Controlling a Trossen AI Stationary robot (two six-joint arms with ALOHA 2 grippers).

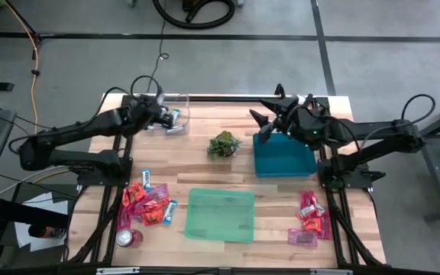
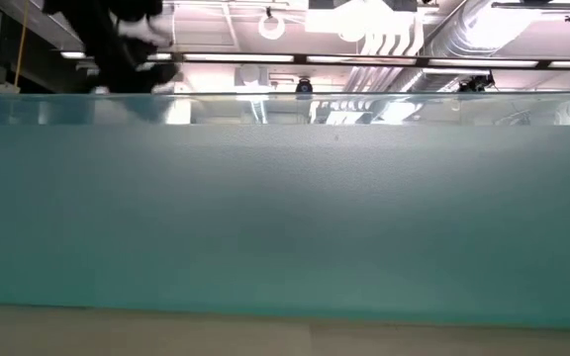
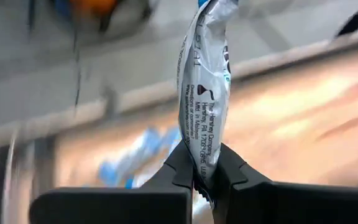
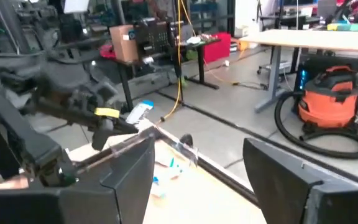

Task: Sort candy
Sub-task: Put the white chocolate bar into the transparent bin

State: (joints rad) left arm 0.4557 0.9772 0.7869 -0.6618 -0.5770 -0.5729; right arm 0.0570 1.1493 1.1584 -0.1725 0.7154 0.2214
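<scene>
Your left end effector (image 3: 205, 177) is clenched on one silver-and-blue wrapped candy (image 3: 205, 93), which stands up out of the fingertips; its top is cut off in the left wrist view. It hangs over a clear plastic bin (image 1: 177, 114) at the far-left of the wooden counter (image 1: 281, 244), with at least one blue-and-white candy (image 1: 176, 118) inside. The exact count there is hard to make out.

Your right end effector (image 1: 260, 122) is released, fingers spread and empty, above the far edge of the one blue square bin (image 1: 284, 158).

Well toward the near edge from your left end effector: one mixed pile of red, pink and blue candies (image 1: 148, 202), too overlapped to count. One red soda can (image 1: 127, 238) sits just beside it.

A second pile, pink and red candies (image 1: 310, 218), lies near-right.

One green tray (image 1: 221, 215); one small green plant (image 1: 224, 144). The tray's wall fills the low view, hiding the counter behind.
</scene>
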